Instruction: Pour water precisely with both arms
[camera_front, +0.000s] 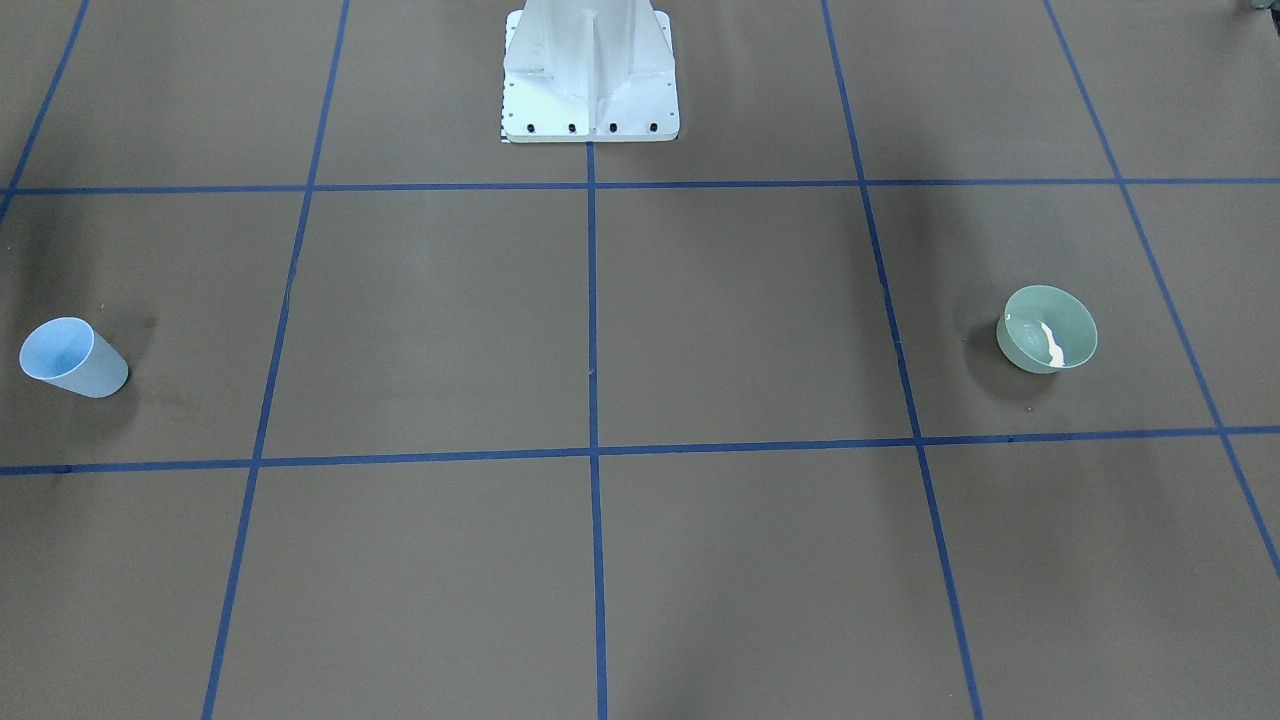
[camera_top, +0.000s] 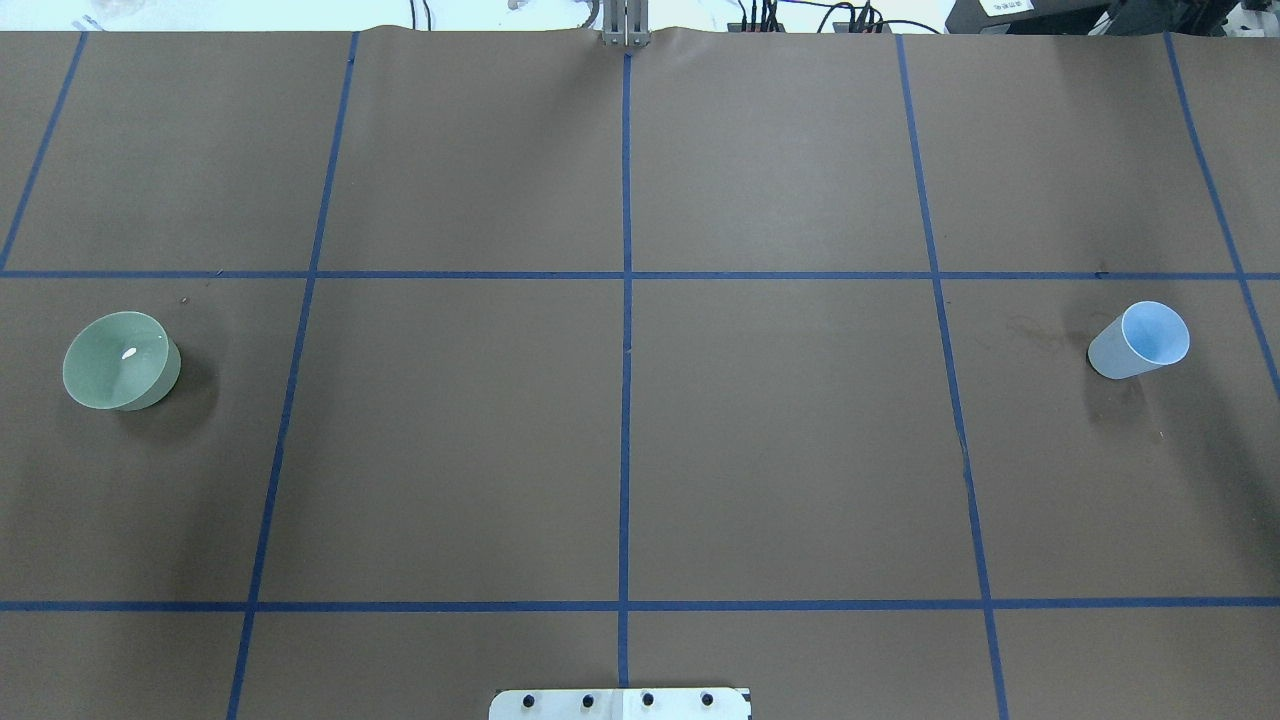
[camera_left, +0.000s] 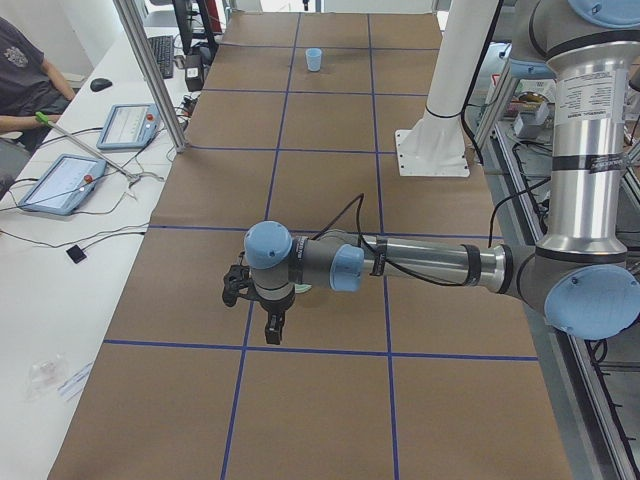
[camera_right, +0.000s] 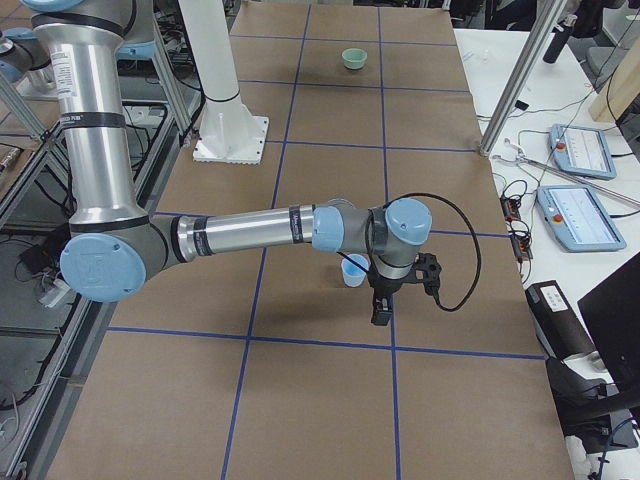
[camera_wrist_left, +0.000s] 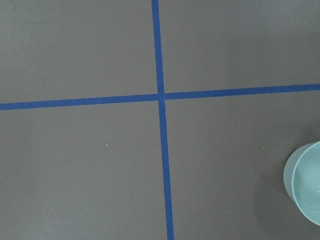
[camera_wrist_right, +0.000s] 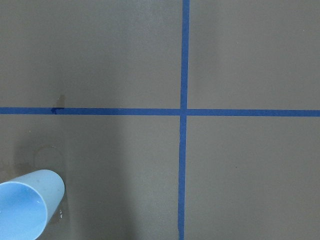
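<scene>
A green bowl (camera_front: 1047, 330) (camera_top: 120, 360) stands at the robot's left end of the table; a whitish glint of water (camera_front: 1052, 343) shows inside it. A pale blue cup (camera_front: 72, 357) (camera_top: 1140, 340) stands at the right end. The left arm (camera_left: 430, 265) reaches out, its gripper (camera_left: 272, 332) pointing down over the bowl's spot; the left wrist view shows the bowl's rim (camera_wrist_left: 306, 187) at its right edge. The right arm (camera_right: 250, 232) reaches out with its gripper (camera_right: 380, 310) well above the table, higher than the cup (camera_right: 354, 270) (camera_wrist_right: 27, 205). Both grippers are open.
The white bolted pedestal (camera_front: 590, 80) (camera_top: 620, 703) stands at the table's middle, robot side. Blue tape lines (camera_top: 626, 330) divide the brown tabletop into squares. A seated operator (camera_left: 25, 80) and control tablets (camera_left: 70, 180) (camera_right: 580, 215) are at a side table.
</scene>
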